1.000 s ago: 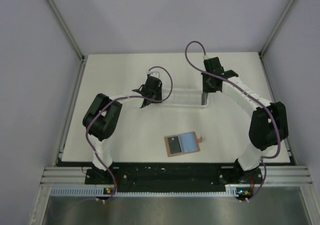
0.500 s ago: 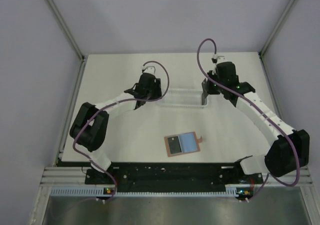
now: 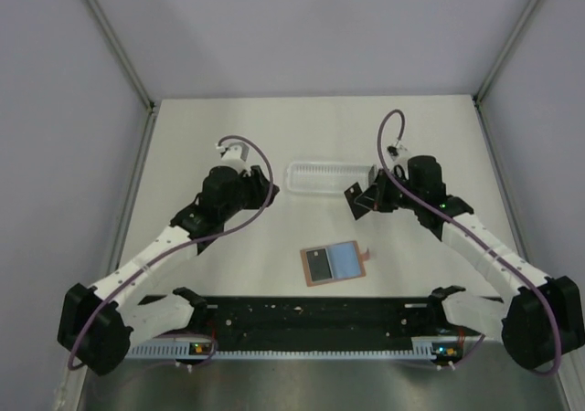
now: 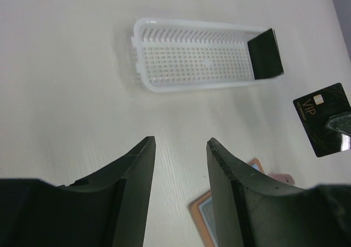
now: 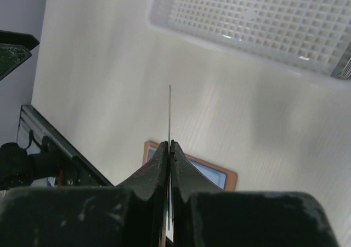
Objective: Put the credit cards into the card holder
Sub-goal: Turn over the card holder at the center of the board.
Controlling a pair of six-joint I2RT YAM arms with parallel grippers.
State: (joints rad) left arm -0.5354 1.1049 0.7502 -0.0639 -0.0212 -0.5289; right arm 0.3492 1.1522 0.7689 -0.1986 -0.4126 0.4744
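My right gripper (image 3: 367, 201) is shut on a black credit card (image 3: 354, 200) and holds it in the air between the white tray and the card holder. The left wrist view shows the card's face with a small white mark (image 4: 323, 118); the right wrist view shows it edge-on (image 5: 169, 112) between the shut fingers (image 5: 169, 144). A second black card (image 4: 266, 52) leans in the tray's right end. The reddish-brown card holder (image 3: 334, 265) lies open on the table, with dark and pale blue panels showing. My left gripper (image 4: 180, 142) is open and empty, left of the tray (image 3: 260, 190).
A white slatted plastic tray (image 3: 324, 175) lies at the table's middle back, also in the left wrist view (image 4: 197, 60) and the right wrist view (image 5: 258, 22). The black base rail (image 3: 311, 315) runs along the near edge. Grey walls enclose the table.
Both arms have drawn back from the tray toward the near side. The right gripper has lifted a card out of the tray's right end. The left gripper has moved left, still empty.
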